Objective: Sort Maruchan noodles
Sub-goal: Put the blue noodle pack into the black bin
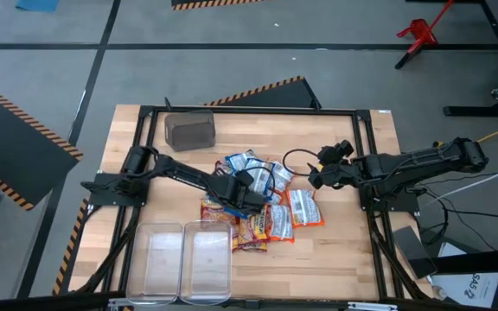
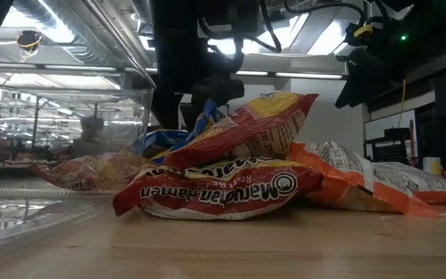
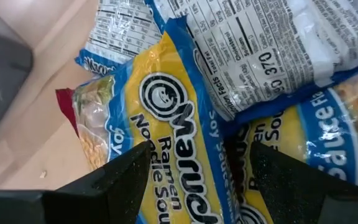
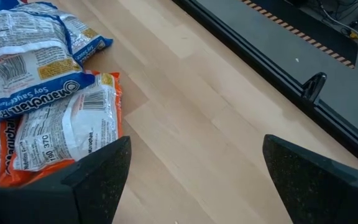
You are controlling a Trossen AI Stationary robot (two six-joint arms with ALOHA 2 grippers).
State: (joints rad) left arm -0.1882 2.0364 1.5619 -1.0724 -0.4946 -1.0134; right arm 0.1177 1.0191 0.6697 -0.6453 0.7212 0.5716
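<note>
Reading "Maruchan Ramen Noodle Soup" and "Soy Sauce Flavor", a blue-and-yellow packet (image 3: 166,149) fills the centre of the left wrist view, lying between the open fingers (image 3: 120,177) of the left gripper (image 1: 245,195). Beside it, a white packet back (image 3: 260,56) shows "370". In the low view, a red packet (image 2: 215,190) at centre frame carries "Maruchan Ramen" upside down. The pile of noodle packets (image 1: 262,207) sits at the middle of the wooden table (image 1: 344,250) in the high view, above two clear bins (image 1: 188,259) at lower left. A dark bin (image 1: 189,130) stands upper left of the pile. The left arm reaches from frame left, bent down into the pile. The right gripper (image 1: 316,180) hovers at the pile's right edge, fingers (image 4: 101,174) spread wide over bare wood, near an orange packet (image 4: 61,134).
</note>
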